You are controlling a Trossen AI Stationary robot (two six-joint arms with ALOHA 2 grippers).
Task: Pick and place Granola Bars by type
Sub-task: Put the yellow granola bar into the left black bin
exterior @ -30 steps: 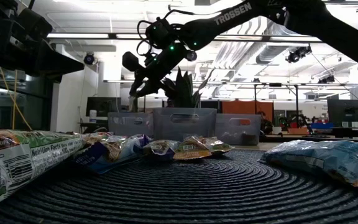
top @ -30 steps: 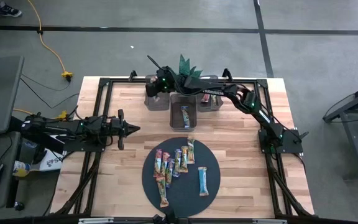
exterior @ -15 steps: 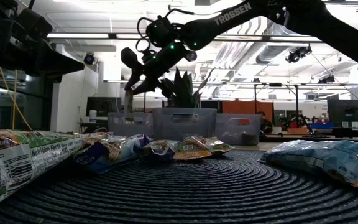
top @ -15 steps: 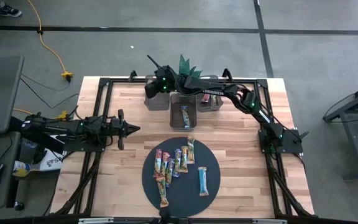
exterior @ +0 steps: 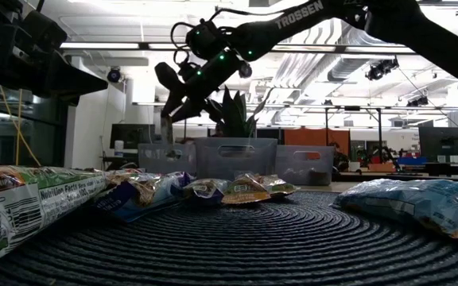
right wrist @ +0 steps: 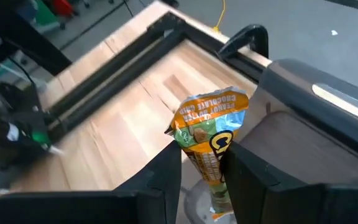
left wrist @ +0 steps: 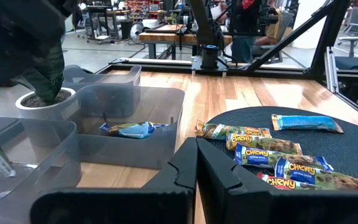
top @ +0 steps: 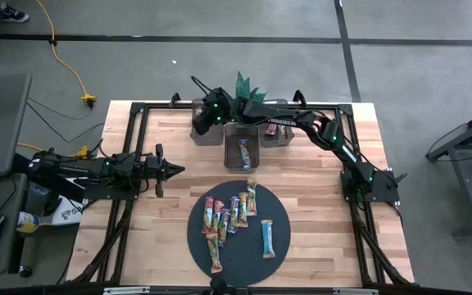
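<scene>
My right gripper (top: 198, 123) (exterior: 168, 119) hangs over the far-left translucent bin (top: 207, 133) (exterior: 168, 156), shut on a green-and-orange granola bar (right wrist: 209, 127). Several more bars (top: 229, 215) lie flat on the dark round mat (top: 244, 254), a blue one (top: 267, 238) apart from the rest. One bar (top: 243, 152) (left wrist: 129, 129) lies in the middle bin (top: 242, 144). My left gripper (top: 173, 170) (left wrist: 196, 163) waits, shut, over the table's left side, pointing toward the mat. My right gripper pinches the green-and-orange bar between its two fingers (right wrist: 169, 163), across the bar's width at its nearer part (right wrist: 208, 160). The fingers come from above, slanting down. The bar is lifted clear, and its free end (right wrist: 213, 102) sticks out past the fingertips over the bin.
A third bin (top: 274, 131) stands to the right of the middle one, and a potted plant (top: 246, 87) sits behind the bins. Black frame rails (top: 138, 147) run along the table's edges. Bare wood (top: 301, 188) lies between the bins and the mat.
My right gripper, carrying the bar, has shifted a little toward the table's left over the far-left bin. It has stayed shut on the bar.
</scene>
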